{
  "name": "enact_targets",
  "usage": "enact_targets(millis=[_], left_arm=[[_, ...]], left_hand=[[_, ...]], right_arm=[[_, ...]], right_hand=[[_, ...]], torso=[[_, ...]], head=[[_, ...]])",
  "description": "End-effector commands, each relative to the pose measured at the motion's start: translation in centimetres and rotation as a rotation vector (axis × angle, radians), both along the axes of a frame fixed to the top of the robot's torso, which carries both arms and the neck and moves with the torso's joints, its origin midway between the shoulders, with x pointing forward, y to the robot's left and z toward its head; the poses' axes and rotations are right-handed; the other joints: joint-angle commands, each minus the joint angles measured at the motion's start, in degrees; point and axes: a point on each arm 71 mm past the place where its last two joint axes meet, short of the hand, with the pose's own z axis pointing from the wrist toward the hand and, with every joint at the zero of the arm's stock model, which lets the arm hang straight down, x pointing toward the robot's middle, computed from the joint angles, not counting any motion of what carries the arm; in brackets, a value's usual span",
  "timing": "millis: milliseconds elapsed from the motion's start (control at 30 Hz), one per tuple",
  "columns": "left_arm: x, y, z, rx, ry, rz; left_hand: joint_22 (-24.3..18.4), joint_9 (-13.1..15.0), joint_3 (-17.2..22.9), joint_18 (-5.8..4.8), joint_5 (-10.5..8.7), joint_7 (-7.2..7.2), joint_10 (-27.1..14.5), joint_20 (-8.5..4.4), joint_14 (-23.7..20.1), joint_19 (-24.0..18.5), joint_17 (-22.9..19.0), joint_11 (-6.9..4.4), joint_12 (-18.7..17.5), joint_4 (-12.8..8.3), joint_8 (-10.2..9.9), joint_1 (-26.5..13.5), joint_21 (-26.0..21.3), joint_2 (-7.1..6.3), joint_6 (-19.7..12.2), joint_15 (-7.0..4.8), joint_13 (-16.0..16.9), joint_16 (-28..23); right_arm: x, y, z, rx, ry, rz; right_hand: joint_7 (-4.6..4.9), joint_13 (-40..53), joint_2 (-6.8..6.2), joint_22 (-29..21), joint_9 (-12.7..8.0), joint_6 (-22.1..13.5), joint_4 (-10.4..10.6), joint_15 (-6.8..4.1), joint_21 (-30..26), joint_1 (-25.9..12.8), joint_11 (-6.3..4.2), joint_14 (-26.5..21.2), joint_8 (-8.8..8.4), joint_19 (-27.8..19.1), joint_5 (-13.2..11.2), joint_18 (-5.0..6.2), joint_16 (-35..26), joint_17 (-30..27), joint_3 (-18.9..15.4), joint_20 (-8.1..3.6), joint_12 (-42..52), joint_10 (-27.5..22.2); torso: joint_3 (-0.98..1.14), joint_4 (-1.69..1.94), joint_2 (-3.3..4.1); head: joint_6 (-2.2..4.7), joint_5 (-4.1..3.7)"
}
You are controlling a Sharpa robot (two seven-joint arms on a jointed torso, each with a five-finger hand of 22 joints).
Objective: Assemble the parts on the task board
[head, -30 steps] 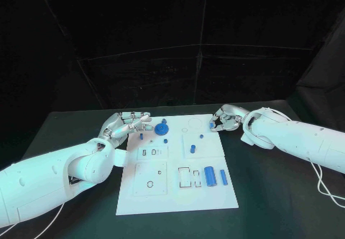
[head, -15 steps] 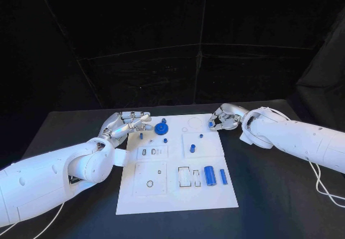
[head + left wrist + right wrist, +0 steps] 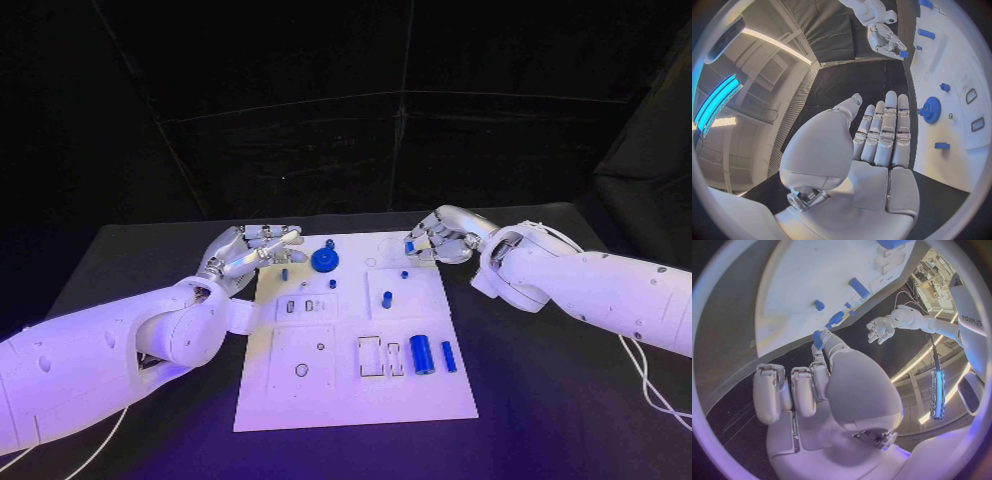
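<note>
Right hand (image 3: 437,241) pinches a small blue peg (image 3: 410,247) over the task board's (image 3: 355,400) far right corner, two blue pegs standing just nearer; left hand (image 3: 254,249) hovers open beside the blue gear (image 3: 326,261).

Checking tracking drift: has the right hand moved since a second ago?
Yes. The right hand, pinching a small blue part, shifted inward over the task board's far right corner.

Head camera: mounted high, looking down and forward over the black table (image 3: 548,400); whole white board (image 3: 356,395) visible, both arms entering from the sides. Left wrist camera: close behind the left hand (image 3: 873,150), facing along the board. Right wrist camera: close behind the right hand (image 3: 826,390). All three share the board's far end.
</note>
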Motion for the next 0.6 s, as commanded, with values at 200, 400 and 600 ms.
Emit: enact_targets(millis=[200,400,600], left_arm=[[0.1,0.2,0.1,0.0,-0.011,0.001],[0.3,0.8,0.2,0.007,-0.018,0.02],[0.4,1.3,0.3,-0.001,-0.017,0.038]], left_hand=[[-0.11,0.0,0.09,0.75,0.14,0.13,0.23,0.12,0.12,0.21,0.11,0.08,-0.23,-0.32,-0.39,-0.45,-0.29,0.4,0.3,0.07,-0.02,-0.3],[-0.13,0.02,0.16,0.76,0.15,0.06,0.34,0.12,0.15,0.22,0.14,0.04,-0.23,-0.36,-0.38,-0.44,-0.3,0.46,0.39,0.05,0.0,-0.34],[-0.15,0.03,0.23,0.77,0.15,-0.01,0.44,0.11,0.18,0.22,0.16,-0.01,-0.22,-0.41,-0.36,-0.43,-0.31,0.51,0.48,0.03,0.01,-0.38]], right_arm=[[-1.3,4.3,0.7,-0.02,-0.007,-0.011],[-1.8,9.1,0.5,-0.057,0.023,0.035],[-2.1,12.7,0.2,-0.09,0.022,0.065]], right_hand=[[-0.52,3.23,0.23,9.53,0.03,0.65,0.43,-0.33,0.35,-0.86,-0.18,4.68,-0.38,1.63,-0.32,-0.83,0.11,9.39,0.76,-0.35,-0.4,-0.43],[-0.61,3.03,0.04,9.45,0.02,0.76,-0.11,-0.4,0.31,-0.56,-0.27,4.63,-0.43,1.56,-0.11,-0.8,-0.01,9.18,1.27,-0.39,-0.67,-0.56],[-0.6,2.92,0.02,9.43,0.03,0.82,-0.2,-0.41,0.3,-0.59,-0.27,4.58,-0.43,1.54,-0.06,-0.8,-0.13,8.96,1.42,-0.4,-0.82,-0.64]], torso=[[-0.54,-0.08,-0.84],[-0.96,0.21,-1.23],[-1.23,0.47,-1.35]], head=[[-0.52,1.01],[-1.36,2.58],[-2.13,3.82]])
